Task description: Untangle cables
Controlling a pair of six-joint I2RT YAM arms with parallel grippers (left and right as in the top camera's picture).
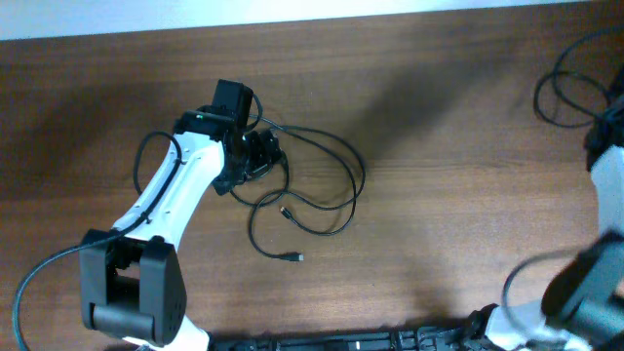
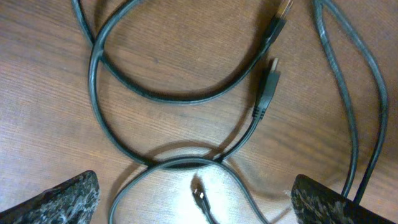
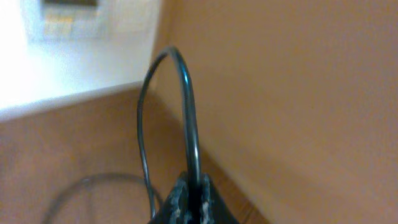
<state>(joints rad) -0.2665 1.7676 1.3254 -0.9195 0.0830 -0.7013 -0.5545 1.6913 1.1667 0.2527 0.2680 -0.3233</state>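
Several thin black cables [image 1: 327,175] lie looped over each other on the wooden table left of centre, with small plug ends at the front [image 1: 294,257]. My left gripper [image 1: 255,156] hovers over the tangle's left side. In the left wrist view its fingers are spread wide [image 2: 196,202], open over crossing loops [image 2: 155,96], and a small plug [image 2: 199,198] lies between them. Another plug [image 2: 267,87] lies farther out. My right gripper [image 3: 193,183] is shut on a black cable [image 3: 186,93] that arches up from its jaws. That cable loops at the far right [image 1: 565,93].
The left arm [image 1: 166,200] stretches from the front left toward the tangle. The right arm [image 1: 604,166] stands at the right edge. The table's back edge [image 1: 292,19] meets a pale wall.
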